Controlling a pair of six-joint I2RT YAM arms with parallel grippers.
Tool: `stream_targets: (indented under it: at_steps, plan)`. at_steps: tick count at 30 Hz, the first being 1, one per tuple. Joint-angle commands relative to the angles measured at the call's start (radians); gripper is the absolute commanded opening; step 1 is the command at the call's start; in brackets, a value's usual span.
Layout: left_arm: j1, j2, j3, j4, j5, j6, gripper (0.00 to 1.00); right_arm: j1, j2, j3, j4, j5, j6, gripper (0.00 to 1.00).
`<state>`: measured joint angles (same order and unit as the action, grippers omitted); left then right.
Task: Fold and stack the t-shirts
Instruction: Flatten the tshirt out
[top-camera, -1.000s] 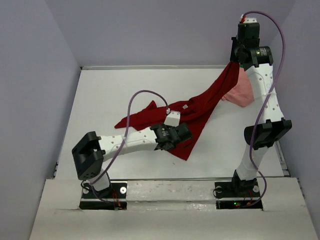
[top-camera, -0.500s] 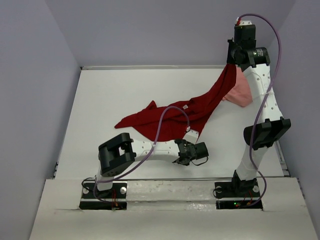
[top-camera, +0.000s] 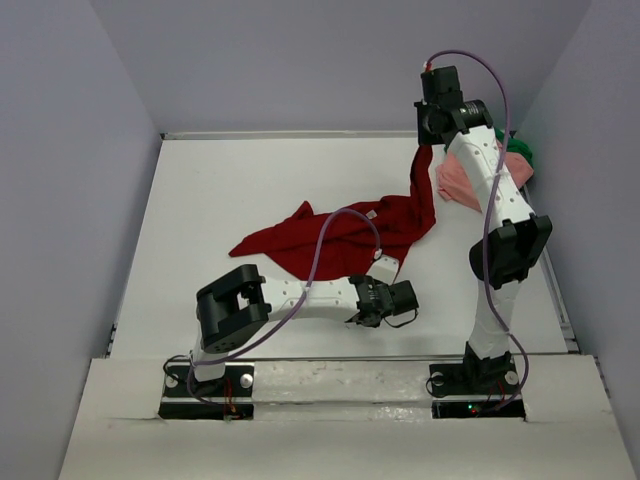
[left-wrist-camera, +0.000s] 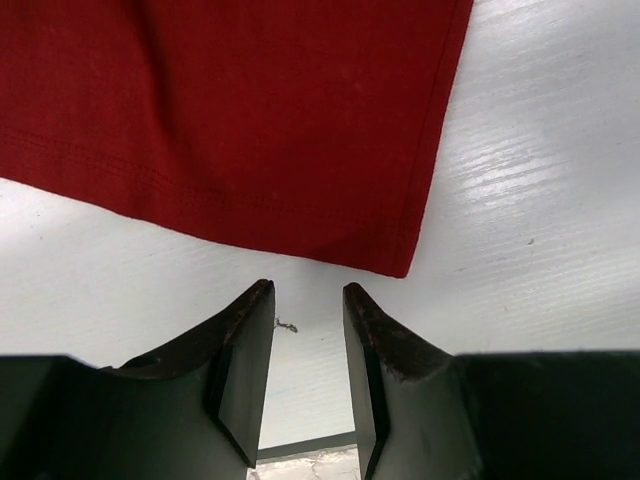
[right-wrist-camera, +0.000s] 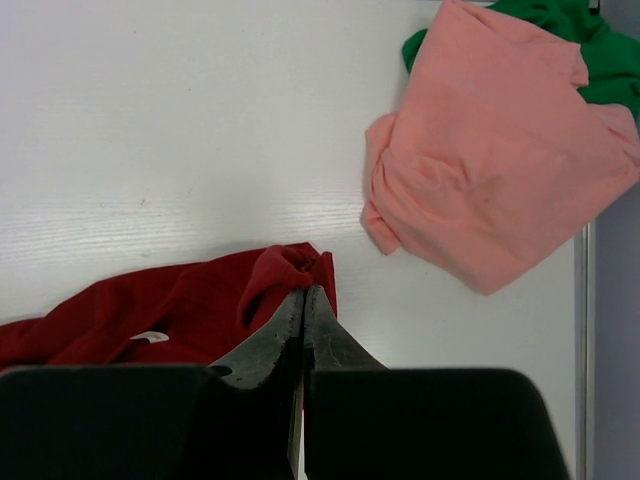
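Sprawling, rumpled dark red t-shirt (top-camera: 400, 215)

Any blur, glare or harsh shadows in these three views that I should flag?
Top external: even light, sharp throughout, no harsh shadows around the dark red t-shirt. Left wrist: cloth weave crisp, faint streaky sheen on the table, the left fingers dark and slightly soft near the lens. Right wrist: salmon pink t-shirt sharp, the right fingers very dark, little detail.
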<state>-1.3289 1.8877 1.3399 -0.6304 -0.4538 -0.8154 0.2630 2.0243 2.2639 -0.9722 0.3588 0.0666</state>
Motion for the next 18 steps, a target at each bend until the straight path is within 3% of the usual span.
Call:
stream_targets:
  at_steps: [1, 18]
  plan:
    - [-0.003, -0.027, 0.042, 0.012, 0.004, 0.053, 0.45, -0.005, -0.016, 0.085, 0.001, 0.015, 0.002, 0.0]
    - [0.002, 0.073, 0.05, 0.136, 0.101, 0.154, 0.52, -0.005, -0.009, 0.085, 0.006, 0.02, -0.01, 0.0]
